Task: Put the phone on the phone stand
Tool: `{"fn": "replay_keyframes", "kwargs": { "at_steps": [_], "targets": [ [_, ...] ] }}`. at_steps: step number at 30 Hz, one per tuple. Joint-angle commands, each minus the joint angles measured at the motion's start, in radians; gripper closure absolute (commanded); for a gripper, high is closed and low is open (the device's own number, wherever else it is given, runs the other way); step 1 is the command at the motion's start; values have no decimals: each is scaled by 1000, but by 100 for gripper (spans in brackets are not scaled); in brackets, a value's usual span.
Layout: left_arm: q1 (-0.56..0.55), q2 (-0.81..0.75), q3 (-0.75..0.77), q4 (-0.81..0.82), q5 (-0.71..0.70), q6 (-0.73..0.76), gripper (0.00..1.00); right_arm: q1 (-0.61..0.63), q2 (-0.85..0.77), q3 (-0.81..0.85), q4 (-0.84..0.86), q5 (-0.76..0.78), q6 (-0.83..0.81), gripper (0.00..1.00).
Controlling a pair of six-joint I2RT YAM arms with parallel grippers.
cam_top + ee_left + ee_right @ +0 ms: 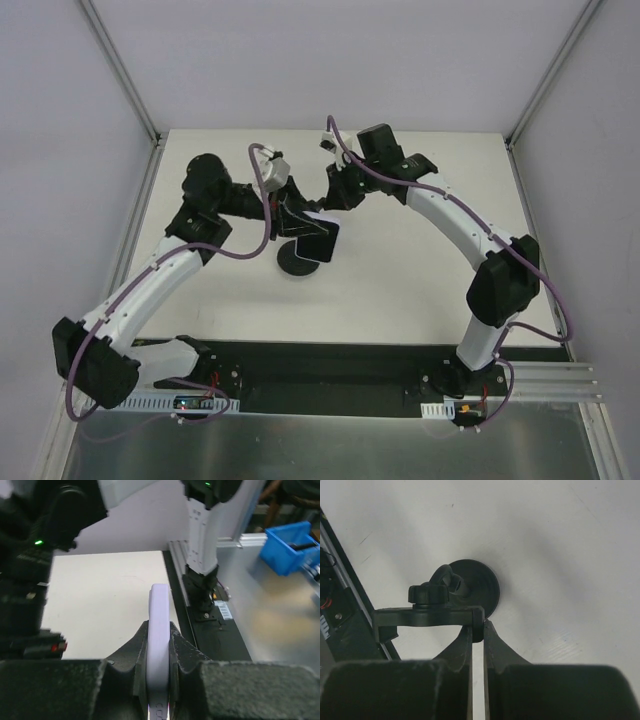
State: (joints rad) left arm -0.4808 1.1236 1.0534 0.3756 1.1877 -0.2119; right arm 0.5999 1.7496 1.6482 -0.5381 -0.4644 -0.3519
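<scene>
The phone (318, 243), dark-screened with a pale edge, hangs tilted just over the phone stand's round base (298, 263) in the top view. My left gripper (292, 208) is shut on it. In the left wrist view its pale edge (159, 625) stands upright between the left gripper's (159, 647) pads. The phone stand (470, 582) fills the right wrist view, with disc base, knob (427, 594) and cradle bracket (427, 616). My right gripper (478, 628) is shut on the bracket's right end; in the top view this right gripper (337, 193) reaches in from the right. Whether the phone touches the cradle is hidden.
Both arms meet over the middle of the white table (420, 280). A black rail (330, 375) with the arm bases runs along the near edge. In the left wrist view a blue bin (290, 545) sits off the table on the metal surface, beyond the right arm's base (202, 580).
</scene>
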Motion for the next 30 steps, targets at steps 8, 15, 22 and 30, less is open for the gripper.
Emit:
{"fn": "replay_keyframes", "kwargs": {
  "at_steps": [8,15,22,30],
  "targets": [
    [-12,373,288,83,386,200,100,-45,25,113,-43,-206,-55,99],
    [24,562,333,533,460,-191,100,-54,25,102,-42,-237,-48,99],
    [38,801,487,1306,460,-891,100,-55,44,128,-39,-252,-35,99],
    [70,760,378,1304,391,-776,100,-61,51,130,-40,-226,-24,99]
  ]
}}
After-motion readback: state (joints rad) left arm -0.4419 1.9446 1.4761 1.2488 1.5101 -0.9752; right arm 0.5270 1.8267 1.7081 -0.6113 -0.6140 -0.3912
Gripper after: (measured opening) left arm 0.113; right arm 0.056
